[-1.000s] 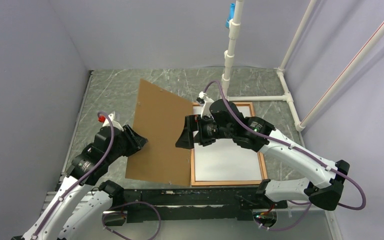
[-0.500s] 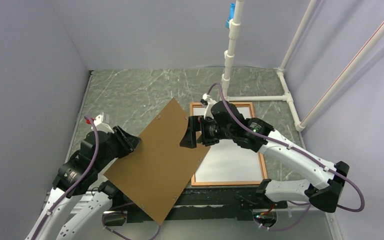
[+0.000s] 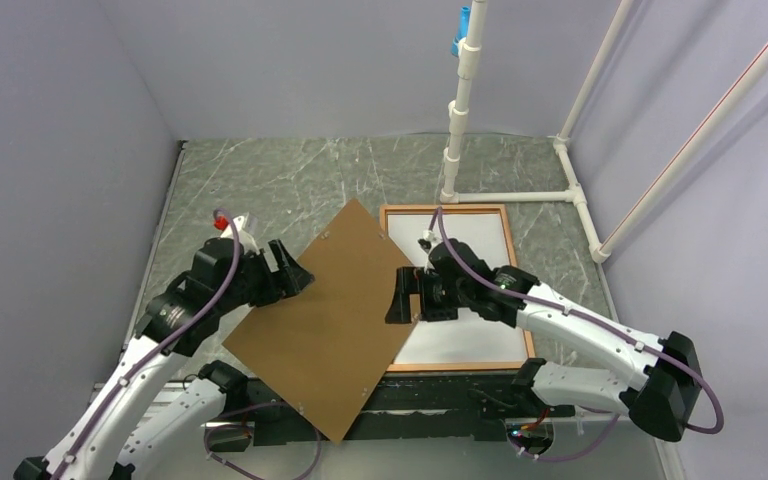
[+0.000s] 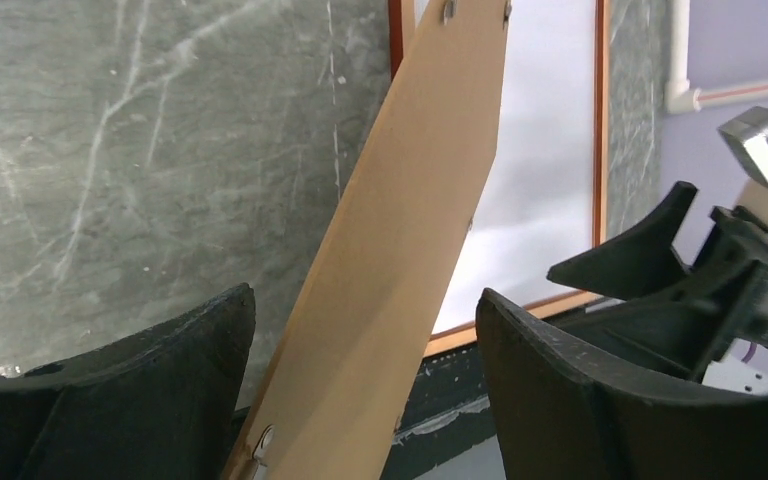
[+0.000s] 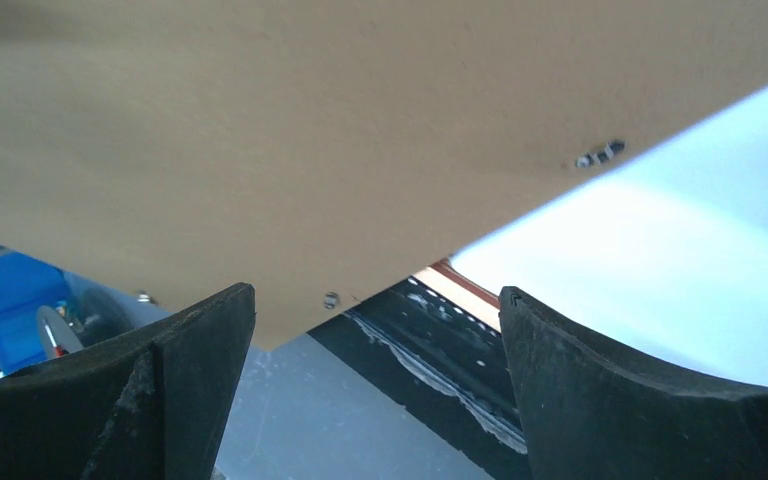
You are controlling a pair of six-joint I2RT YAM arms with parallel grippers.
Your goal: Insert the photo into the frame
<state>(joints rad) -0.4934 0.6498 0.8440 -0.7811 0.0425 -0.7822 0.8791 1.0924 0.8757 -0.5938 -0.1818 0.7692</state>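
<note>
The thin orange-brown wooden frame [image 3: 450, 208] lies at the right of the grey marbled table [image 3: 260, 180], reaching its near edge. The white-backed paper photo [image 3: 470, 255] sits inside it, blank side up. A plain brown backing board [image 3: 325, 320] overlaps the frame's left edge. Left gripper [image 3: 290, 268]: jaws wide apart, straddling the board's edge, gripping nothing. Right gripper [image 3: 397, 297]: jaws wide apart, empty.

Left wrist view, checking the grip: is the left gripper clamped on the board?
No, the left gripper stands open, gaps either side of the board.

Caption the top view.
Backing board askew over the frame's left edge, open left gripper and open right gripper flanking it.
</note>
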